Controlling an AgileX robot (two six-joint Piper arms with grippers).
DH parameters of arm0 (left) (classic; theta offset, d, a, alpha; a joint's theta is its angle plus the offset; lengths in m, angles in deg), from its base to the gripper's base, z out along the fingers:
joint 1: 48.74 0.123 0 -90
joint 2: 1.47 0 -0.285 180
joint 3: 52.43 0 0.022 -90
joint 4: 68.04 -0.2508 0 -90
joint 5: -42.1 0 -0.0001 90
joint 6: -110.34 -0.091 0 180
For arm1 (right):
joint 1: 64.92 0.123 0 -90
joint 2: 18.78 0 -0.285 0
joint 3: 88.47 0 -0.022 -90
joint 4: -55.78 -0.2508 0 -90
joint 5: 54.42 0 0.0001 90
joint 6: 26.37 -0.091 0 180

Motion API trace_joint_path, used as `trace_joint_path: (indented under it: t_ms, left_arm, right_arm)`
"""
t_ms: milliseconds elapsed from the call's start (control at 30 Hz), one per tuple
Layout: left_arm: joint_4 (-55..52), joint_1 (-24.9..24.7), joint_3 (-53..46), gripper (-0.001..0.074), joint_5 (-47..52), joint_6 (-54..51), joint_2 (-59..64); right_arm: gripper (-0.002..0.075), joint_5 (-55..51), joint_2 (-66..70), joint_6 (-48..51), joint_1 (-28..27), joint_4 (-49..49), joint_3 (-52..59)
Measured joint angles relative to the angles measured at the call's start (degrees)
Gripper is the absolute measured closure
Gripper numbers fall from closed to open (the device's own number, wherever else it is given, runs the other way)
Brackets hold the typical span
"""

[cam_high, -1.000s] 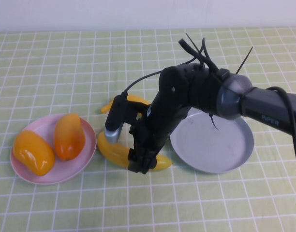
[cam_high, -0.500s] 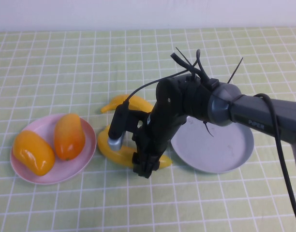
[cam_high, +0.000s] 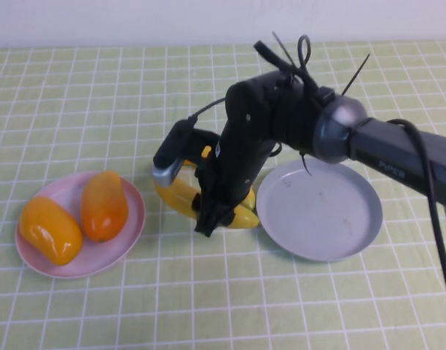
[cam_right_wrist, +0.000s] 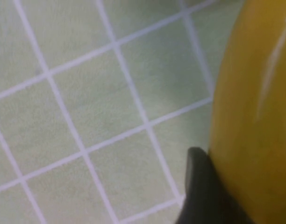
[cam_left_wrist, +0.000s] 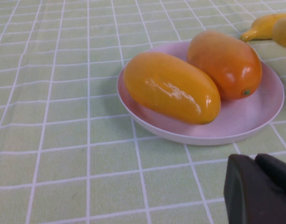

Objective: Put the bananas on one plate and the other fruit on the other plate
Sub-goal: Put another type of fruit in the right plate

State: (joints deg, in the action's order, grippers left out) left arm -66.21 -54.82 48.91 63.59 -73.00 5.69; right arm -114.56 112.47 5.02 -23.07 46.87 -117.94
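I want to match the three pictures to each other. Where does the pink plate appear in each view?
High view: the pink plate lies at lower left, holding both orange fruits, left of the right claw on a banana.
Left wrist view: the plate fills centre-right, beyond the left claw.
Right wrist view: not in it.
Shared landmark: the two orange fruits.

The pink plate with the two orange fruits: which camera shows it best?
The left wrist view: the pink plate lies large in it, both orange fruits sharp, left gripper below. The high view shows it small, beside the right gripper on a banana. The right wrist view misses it.
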Motion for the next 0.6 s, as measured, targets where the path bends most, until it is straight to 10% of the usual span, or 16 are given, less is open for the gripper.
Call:
trace_joint_path:
  t_ms: [600]
  left_arm:
    - [0.0,0.0,0.0,0.0731,0.0,-0.2,0.0]
  right_arm:
    - [0.0418,-0.8,-13.9,-24.6,-19.6,0.5,14.1]
